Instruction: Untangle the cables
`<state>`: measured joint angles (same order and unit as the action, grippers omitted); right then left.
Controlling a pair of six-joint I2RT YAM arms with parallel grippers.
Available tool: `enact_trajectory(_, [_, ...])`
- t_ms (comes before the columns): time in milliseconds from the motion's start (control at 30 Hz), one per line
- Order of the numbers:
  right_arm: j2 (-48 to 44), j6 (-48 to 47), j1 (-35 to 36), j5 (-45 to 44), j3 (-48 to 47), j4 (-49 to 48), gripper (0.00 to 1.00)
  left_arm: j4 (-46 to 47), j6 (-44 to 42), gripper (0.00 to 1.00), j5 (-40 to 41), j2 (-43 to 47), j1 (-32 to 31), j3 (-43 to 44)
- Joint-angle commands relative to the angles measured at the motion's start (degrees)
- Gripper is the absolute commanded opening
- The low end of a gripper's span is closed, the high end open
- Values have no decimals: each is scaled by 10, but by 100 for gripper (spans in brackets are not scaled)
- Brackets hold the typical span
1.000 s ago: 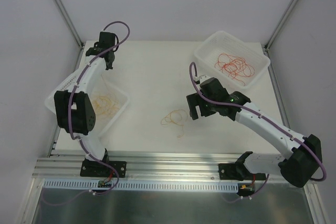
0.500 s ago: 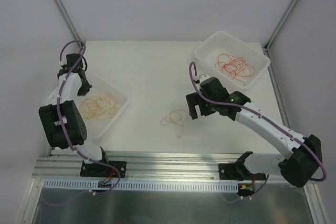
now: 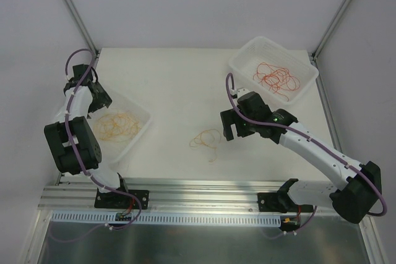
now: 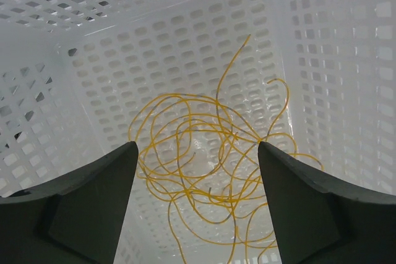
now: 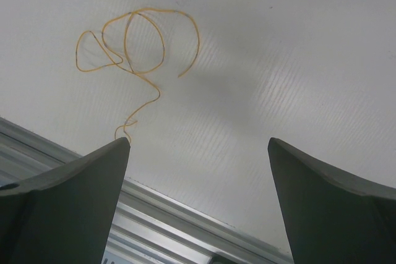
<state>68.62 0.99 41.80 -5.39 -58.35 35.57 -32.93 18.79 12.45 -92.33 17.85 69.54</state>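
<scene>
Tabletop carries yellow cable, its tail pointing toward near rail.

We see a yellow-orange cable tangle at middle left, a red-orange cable tangle upper right, and loose yellow-orange loops lying flat near centre.

Lab test cell: white panels, aluminium rail.
</scene>
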Motion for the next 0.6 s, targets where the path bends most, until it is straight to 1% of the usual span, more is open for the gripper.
enact_trajectory(0, [-15, 9, -1, -9, -2, -8, 100, 5, -2, 80, -11, 42, 1, 5])
enact_trajectory(33, [-14, 9, -2, -10, -3, -7, 100, 5, -6, 86, -12, 47, 0, 4])
enact_trajectory(100, [-11, 9, -1, -13, -6, -7, 100, 5, -10, 93, -22, 70, 1, 2])
enact_trajectory(133, [-10, 9, -2, -15, -8, -7, 100, 4, -12, 98, -47, 89, 1, -2])
enact_trajectory(233, [-2, 12, -2, -21, -10, -9, 100, 5, -18, 99, -94, 129, -11, -6])
enact_trajectory(267, [0, 15, -2, -22, -11, -8, 100, 5, -25, 99, -97, 138, -20, -9])
enact_trajectory(367, [11, 25, -7, -23, -12, -9, 98, 4, -51, 99, -106, 176, -84, -16])
enact_trajectory(400, [13, 30, -8, -23, -12, -9, 98, 6, -58, 99, -111, 187, -130, -18])
enact_trajectory(467, [15, 34, -13, -24, -8, -12, 97, 5, -63, 99, -124, 216, -174, -27])
enact_trajectory(500, [15, 38, -15, -26, -5, -13, 97, 5, -64, 98, -158, 225, -224, -30])
enact_trajectory(567, [16, 44, -22, -23, 0, -15, 96, 5, -67, 97, -171, 247, -275, -40])
